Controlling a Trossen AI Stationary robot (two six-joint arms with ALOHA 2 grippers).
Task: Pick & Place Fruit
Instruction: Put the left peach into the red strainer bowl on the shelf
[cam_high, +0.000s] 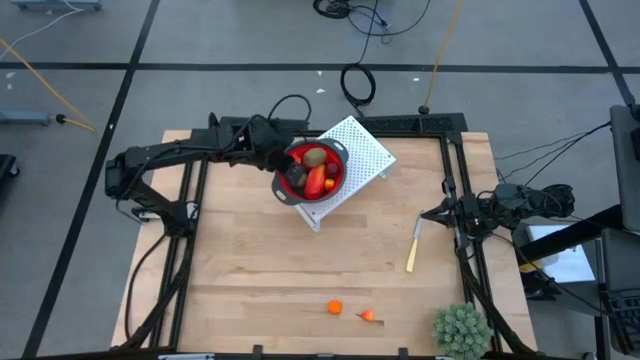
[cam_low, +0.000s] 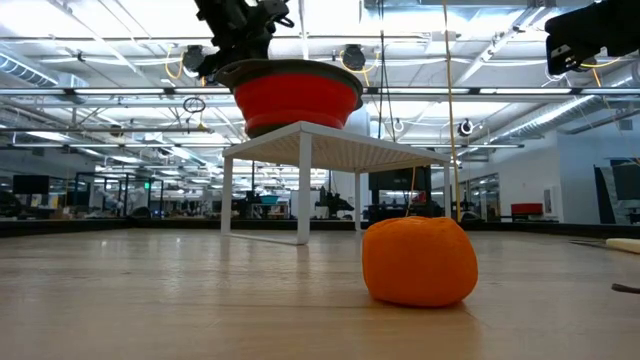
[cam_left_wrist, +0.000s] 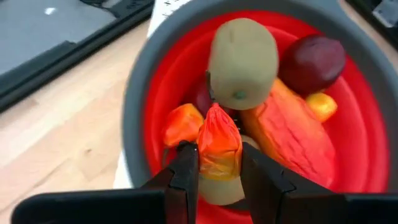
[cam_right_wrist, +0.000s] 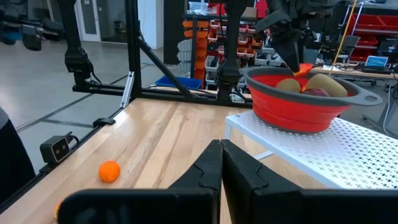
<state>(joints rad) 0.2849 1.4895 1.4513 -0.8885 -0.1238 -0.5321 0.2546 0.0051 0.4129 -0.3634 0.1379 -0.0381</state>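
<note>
While clamped upright in left gripper (cam_left_wrist: 219, 163), orange fruit (cam_left_wrist: 218, 144), pointed end toward bowl (cam_left_wrist: 140, 93).

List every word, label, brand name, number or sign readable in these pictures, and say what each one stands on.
No text can be read in any view.
Red collapsible bowl with grey rim: no print shows.
White perforated metal stand: holes only, no lettering.
Toy fruit pieces in the bowl: no labels.
Screens and shelving in the room behind the table: too small and blurred to read.
</note>
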